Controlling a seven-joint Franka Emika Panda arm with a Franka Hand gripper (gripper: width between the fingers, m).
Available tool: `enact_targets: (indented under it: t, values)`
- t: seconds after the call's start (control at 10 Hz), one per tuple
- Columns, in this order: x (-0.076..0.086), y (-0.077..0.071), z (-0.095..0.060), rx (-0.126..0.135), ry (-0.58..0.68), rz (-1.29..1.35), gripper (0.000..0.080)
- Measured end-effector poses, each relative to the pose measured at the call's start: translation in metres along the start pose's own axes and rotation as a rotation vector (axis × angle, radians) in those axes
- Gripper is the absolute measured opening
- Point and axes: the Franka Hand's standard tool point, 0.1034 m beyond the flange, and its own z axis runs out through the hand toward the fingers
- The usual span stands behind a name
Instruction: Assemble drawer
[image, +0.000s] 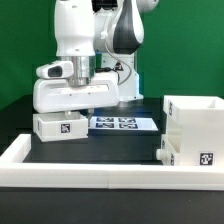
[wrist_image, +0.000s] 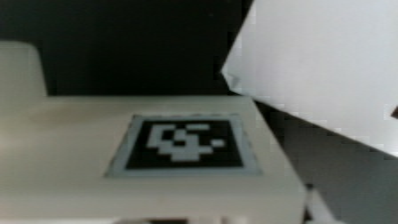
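A small white tray (image: 58, 125) with a black-and-white tag lies on the black table at the exterior view's left. My gripper (image: 84, 108) is low, over the tray's right side, with its fingers down at the tray. I cannot see whether they clamp it. In the wrist view the tray's tagged face (wrist_image: 178, 143) fills most of the picture, very close and blurred. The tall boxy case (image: 196, 122) stands at the exterior view's right, open side up, with a tag low on its front. A second small tray (image: 168, 155) sits against the case's lower left.
The marker board (image: 120, 123) lies flat on the table between the tray and the case. A long low white border wall (image: 95, 176) runs along the front. A large white surface (wrist_image: 329, 70) crosses the wrist view beyond the tray. A green backdrop stands behind.
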Motion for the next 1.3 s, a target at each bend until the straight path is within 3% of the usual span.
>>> enact_targets:
  t: [0.1, 0.2, 0.4, 0.6, 0.8, 1.1, 1.3]
  values:
    - [0.002, 0.0, -0.002, 0.0, 0.001, 0.0, 0.0102]
    - [0.006, 0.0, -0.005, -0.005, 0.006, -0.005, 0.004]
    - [0.013, -0.003, -0.009, -0.01, 0.014, 0.0, 0.004]
    - [0.034, -0.02, -0.015, -0.013, 0.031, 0.025, 0.004]
    - [0.064, -0.038, -0.026, 0.0, 0.035, 0.038, 0.004]
    - [0.099, -0.046, -0.037, 0.007, 0.048, 0.058, 0.0041]
    - [0.098, -0.045, -0.037, 0.015, 0.037, 0.033, 0.0041]
